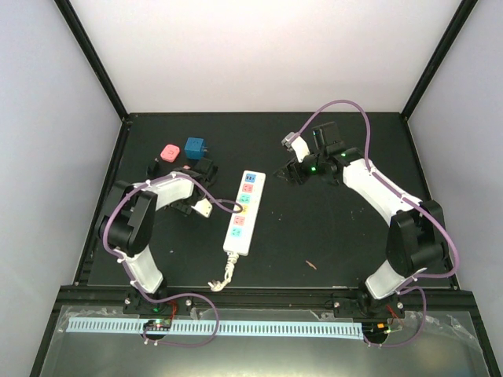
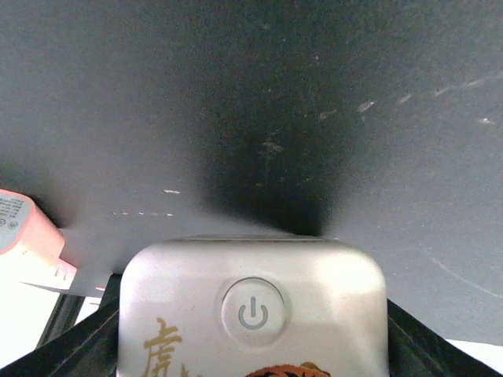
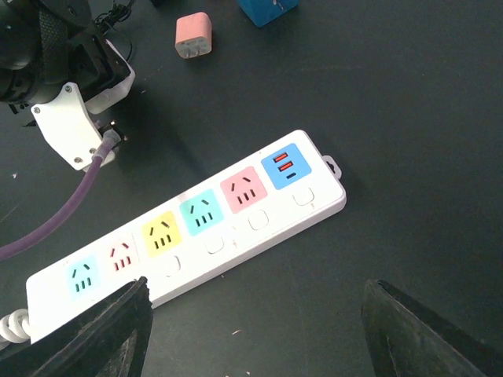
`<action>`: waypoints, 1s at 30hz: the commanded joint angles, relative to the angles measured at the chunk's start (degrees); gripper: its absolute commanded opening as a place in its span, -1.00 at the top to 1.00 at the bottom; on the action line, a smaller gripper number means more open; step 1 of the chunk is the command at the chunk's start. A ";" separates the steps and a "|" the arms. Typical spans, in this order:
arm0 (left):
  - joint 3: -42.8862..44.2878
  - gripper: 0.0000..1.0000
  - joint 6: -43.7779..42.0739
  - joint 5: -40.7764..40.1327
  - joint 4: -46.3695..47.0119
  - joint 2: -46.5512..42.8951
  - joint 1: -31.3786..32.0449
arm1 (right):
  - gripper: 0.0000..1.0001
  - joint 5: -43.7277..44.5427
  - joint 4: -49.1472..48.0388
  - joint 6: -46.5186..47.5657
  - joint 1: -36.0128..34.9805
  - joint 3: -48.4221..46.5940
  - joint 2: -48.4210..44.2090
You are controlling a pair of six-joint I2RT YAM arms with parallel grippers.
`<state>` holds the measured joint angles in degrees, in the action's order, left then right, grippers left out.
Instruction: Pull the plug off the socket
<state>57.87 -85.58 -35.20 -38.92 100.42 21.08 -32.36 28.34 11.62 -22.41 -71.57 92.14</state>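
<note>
Black table [image 1: 314, 228]: left gripper [image 1: 195, 206], left of strip [image 1: 242, 214], clamps a plug [image 2: 251, 306]; right gripper [image 3: 255, 287], right of strip, gapes empty.

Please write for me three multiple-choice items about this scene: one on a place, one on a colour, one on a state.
1. Where is the pink plug?
A. on the table, left of the blue plug
B. in the socket
C. in the right gripper

2. What colour is the USB panel of the socket?
A. yellow
B. blue
C. green

3. How is the right gripper?
A. shut on the socket
B. shut on the blue plug
C. open and empty

Answers:
1 A: the top view shows it lying loose beside the blue plug.
2 B: the right wrist view shows two red ports on a blue panel at the end of the socket.
3 C: its fingers stand wide apart with nothing between them.
</note>
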 commanded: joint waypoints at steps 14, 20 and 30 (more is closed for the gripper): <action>4.25 -0.65 7.12 0.02 -5.32 2.08 2.46 | -0.61 -1.39 -0.66 0.81 0.36 0.51 -0.78; 6.21 -0.85 9.43 6.42 -7.63 -2.08 2.74 | -0.61 -1.86 -0.39 2.02 0.37 0.71 -1.30; 14.20 -0.98 19.98 26.04 -14.37 -7.84 1.35 | -0.61 -7.40 -0.26 5.86 0.40 2.35 -3.53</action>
<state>68.47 -71.22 -19.46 -49.58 95.79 23.31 -35.94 28.42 14.83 -22.41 -70.08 90.98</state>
